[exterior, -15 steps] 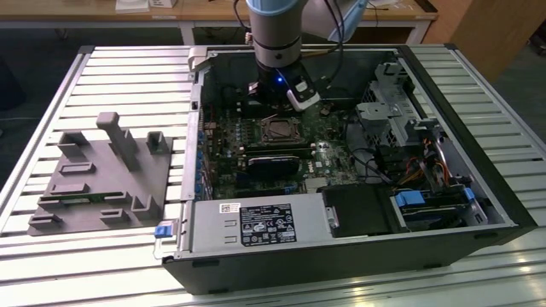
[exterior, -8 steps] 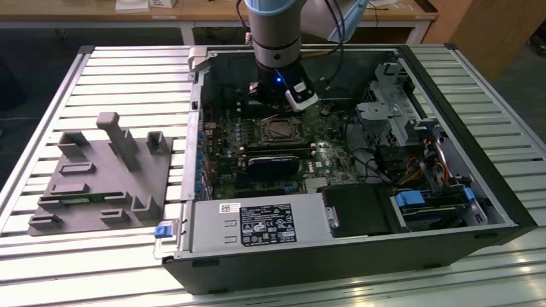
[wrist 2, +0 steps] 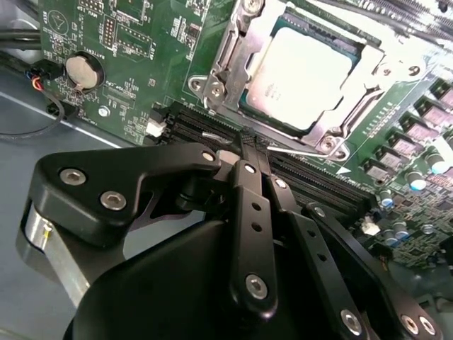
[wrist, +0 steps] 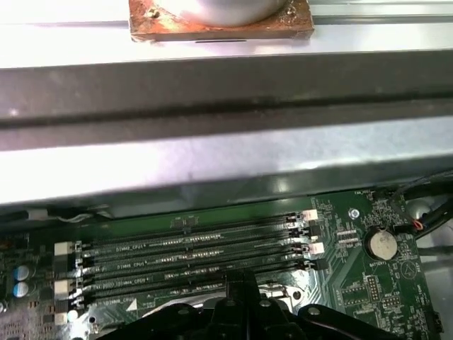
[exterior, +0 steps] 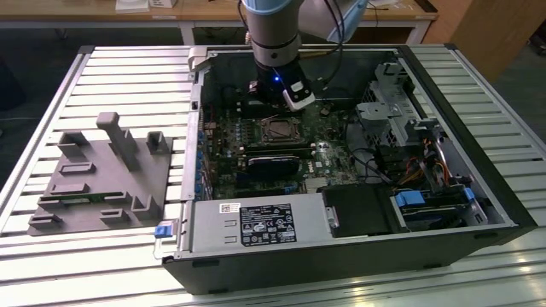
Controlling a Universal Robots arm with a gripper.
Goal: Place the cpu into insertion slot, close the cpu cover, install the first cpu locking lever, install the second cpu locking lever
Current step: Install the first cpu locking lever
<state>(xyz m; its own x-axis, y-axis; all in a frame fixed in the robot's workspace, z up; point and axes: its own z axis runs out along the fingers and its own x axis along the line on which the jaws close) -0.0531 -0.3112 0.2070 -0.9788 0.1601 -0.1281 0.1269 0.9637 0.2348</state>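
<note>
- cpu (wrist 2: 301,74): pale silvery-beige top, dark teal-green border
- cpu cover (wrist 2: 228,57): bright silver frame
- motherboard (wrist 2: 127,42): green, fine white print pattern
- memory slots (wrist: 191,248): black strips in parallel rows, white end clips
- coin cell (wrist: 383,245): silver disc
- gripper (wrist 2: 249,142): matte black links, silver screw heads
- arm (exterior: 273,25): light blue over dark grey, blue indicator light at wrist
- case (exterior: 341,262): black shell
- power supply (exterior: 256,224): grey, white label
- table (exterior: 128,77): silver-grey, slatted stripe pattern
- fixture block (exterior: 102,179): uniform mid grey
</note>
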